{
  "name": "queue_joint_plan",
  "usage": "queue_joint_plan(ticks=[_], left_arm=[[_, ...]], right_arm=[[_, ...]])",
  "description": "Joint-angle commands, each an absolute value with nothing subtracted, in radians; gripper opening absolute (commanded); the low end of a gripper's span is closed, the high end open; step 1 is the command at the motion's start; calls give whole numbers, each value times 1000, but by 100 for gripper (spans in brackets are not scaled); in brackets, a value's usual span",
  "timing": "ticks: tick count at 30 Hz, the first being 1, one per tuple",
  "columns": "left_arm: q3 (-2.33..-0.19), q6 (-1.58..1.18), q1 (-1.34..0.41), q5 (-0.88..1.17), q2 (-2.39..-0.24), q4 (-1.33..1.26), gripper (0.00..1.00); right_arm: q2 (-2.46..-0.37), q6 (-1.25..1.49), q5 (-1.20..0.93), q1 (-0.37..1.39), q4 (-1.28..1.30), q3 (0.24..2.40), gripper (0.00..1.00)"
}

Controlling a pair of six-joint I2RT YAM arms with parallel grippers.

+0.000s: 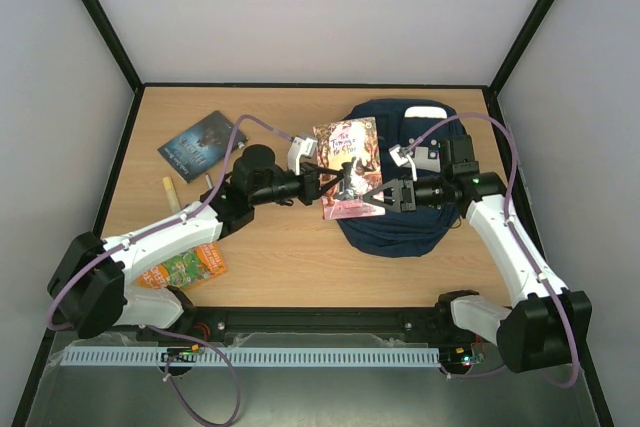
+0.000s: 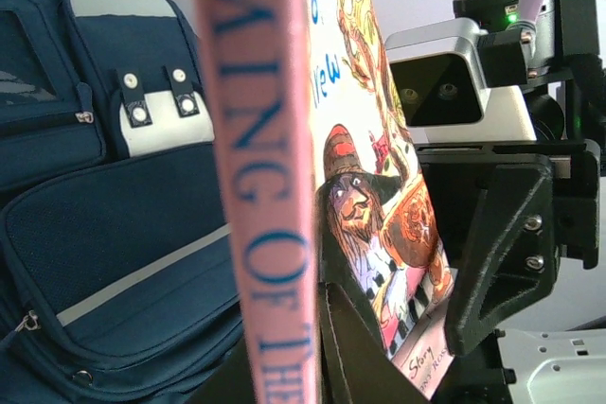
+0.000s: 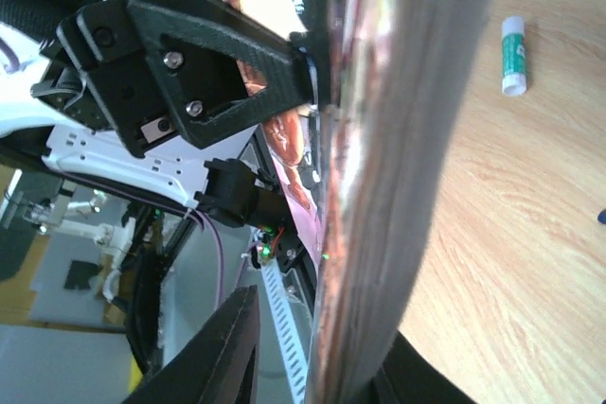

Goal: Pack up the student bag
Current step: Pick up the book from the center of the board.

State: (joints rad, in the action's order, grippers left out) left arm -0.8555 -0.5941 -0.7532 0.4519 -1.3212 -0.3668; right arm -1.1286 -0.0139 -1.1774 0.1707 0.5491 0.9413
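The student bag (image 1: 405,232), a navy-blue backpack, lies flat at the right of the table; its front pockets fill the left of the left wrist view (image 2: 114,224). My left gripper (image 1: 335,175) is shut on a pink picture book (image 1: 350,147) and holds it raised over the bag's left edge; its fingers (image 2: 374,347) clamp the spine (image 2: 275,234). My right gripper (image 1: 383,197) is open and straddles the book's opposite edge (image 3: 407,139), with a gap between one finger (image 3: 218,347) and the pages.
A dark blue book (image 1: 200,145) lies at the back left, with a glue stick (image 1: 172,194) nearer me, also seen in the right wrist view (image 3: 512,56). A green and orange book (image 1: 188,265) lies partly under the left arm.
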Motion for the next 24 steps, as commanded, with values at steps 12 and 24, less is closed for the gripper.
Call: queue_joint_plan(ticks=[12, 24], left_arm=[[-890, -475, -755, 342, -1354, -232, 59], [-1093, -161, -971, 69, -1486, 90, 71]], right_arm=[[-1107, -19, -825, 146, 562, 1055, 1], [-959, -102, -376, -101, 624, 1004, 1]])
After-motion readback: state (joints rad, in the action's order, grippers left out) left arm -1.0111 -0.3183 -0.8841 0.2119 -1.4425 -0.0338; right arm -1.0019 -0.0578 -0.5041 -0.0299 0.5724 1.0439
